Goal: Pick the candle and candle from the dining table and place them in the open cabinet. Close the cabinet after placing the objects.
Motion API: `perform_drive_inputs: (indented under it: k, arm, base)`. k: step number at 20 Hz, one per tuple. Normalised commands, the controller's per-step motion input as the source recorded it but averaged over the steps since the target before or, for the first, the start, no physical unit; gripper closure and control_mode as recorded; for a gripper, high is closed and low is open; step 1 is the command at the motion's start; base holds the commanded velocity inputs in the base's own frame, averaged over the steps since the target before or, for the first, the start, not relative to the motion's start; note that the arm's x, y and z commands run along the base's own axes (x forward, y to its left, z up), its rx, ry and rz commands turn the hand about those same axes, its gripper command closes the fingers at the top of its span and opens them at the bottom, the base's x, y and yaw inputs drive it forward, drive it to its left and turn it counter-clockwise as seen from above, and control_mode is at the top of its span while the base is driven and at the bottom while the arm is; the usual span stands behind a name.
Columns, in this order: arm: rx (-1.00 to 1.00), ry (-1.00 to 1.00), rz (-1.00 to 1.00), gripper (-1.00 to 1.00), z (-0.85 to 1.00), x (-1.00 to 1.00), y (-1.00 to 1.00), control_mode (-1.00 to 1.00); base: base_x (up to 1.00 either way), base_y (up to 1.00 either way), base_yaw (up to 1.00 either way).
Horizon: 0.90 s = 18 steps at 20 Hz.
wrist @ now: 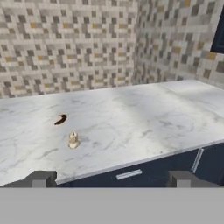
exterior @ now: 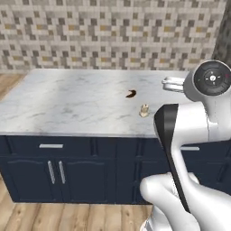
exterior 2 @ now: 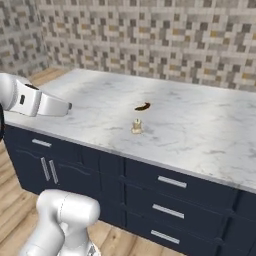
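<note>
You saw one short, lumpy cream candle (exterior: 144, 110) standing upright on the dining table (exterior: 67, 101), a broad white marble top with grey veins over navy drawer fronts with silver handles. It stood near the table's front edge, apart from and just in front of a brown crescent pastry (exterior: 131, 94).

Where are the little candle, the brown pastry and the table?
candle (exterior: 144, 110), left base view, middle of its lumpy cream body
pastry (exterior: 131, 94), left base view, middle of the brown crescent
table (exterior: 67, 97), left base view, bare marble top
</note>
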Motion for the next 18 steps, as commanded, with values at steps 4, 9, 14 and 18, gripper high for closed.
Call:
perform_drive_inputs:
  k: [4,9,14,18]
  arm:
    - [0.0,0.0,0.0,-1.0,0.0,0.0,0.0,1.0]
    - [0.0,0.0,0.0,-1.0,0.0,0.0,0.0,1.0]
    - [0.0,0.0,0.0,-1.0,0.0,0.0,0.0,1.0]
    - [0.0,0.0,0.0,-1.0,0.0,0.0,0.0,1.0]
  base:
    - [0.1,-0.64,-0.04]
    - [0.57,-0.06,-0.23]
    - [0.6,0.1,-0.24]
    - [0.52,0.26,-0.21]
